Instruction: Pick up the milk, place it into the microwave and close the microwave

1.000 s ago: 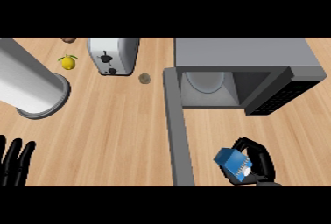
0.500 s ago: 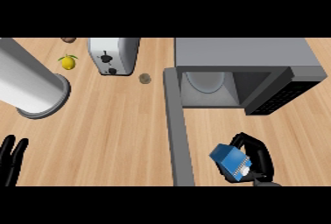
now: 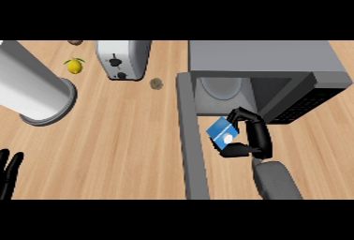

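The milk [image 3: 223,132] is a small blue and white carton held in my right hand [image 3: 253,136], whose fingers and thumb curl round it. Hand and carton hang just in front of the open microwave [image 3: 276,65], near the mouth of its cavity with the round turntable [image 3: 223,88] inside. The microwave's door [image 3: 192,140] stands swung open, a long grey slab running toward me just left of the carton. My left hand [image 3: 8,171] shows at the lower left edge, fingers straight and apart.
A toaster [image 3: 123,58] stands at the back beside the microwave. A lemon [image 3: 74,65] lies left of it. A large grey cylinder [image 3: 31,89] stands at the left. A small brown round thing [image 3: 157,84] lies near the door's hinge.
My right hand has carried the milk away from me toward the microwave's opening. The left hand has slid further toward the left edge.
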